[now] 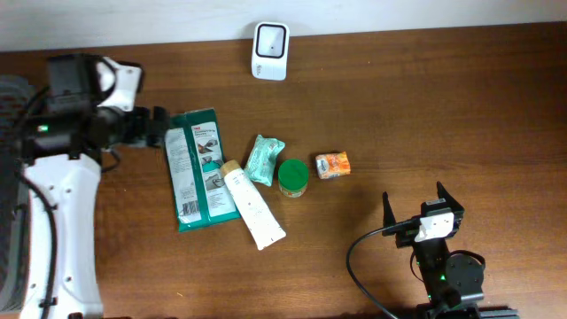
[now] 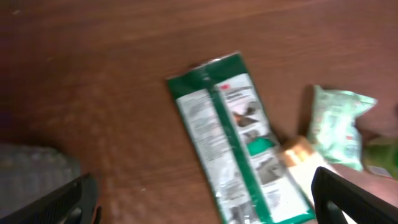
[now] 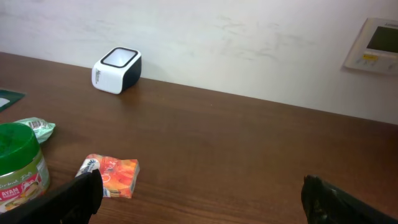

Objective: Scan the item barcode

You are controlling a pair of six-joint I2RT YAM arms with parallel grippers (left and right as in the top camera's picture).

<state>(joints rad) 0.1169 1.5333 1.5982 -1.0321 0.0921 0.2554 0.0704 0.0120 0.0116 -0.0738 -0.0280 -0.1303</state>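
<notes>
Can't read the print on the green packet [image 2: 224,143], blurred on left wrist view. Losing its lower end and the white tube [image 2: 308,175] past the bottom edge. Catching only part of the green jar [image 3: 18,163] and the wall panel [image 3: 376,43], right wrist view.

White scanner [image 3: 117,69] by the wall [image 3: 249,37]; orange packet [image 3: 111,176] near green-lidded jar [image 3: 18,165].

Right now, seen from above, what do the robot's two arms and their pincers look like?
The left arm is a long white shell with black joints and a small green light. Its left pincer has black fingers. The right arm is black, with a white block behind its black two-finger right pincer. A black cable loops from it.
</notes>
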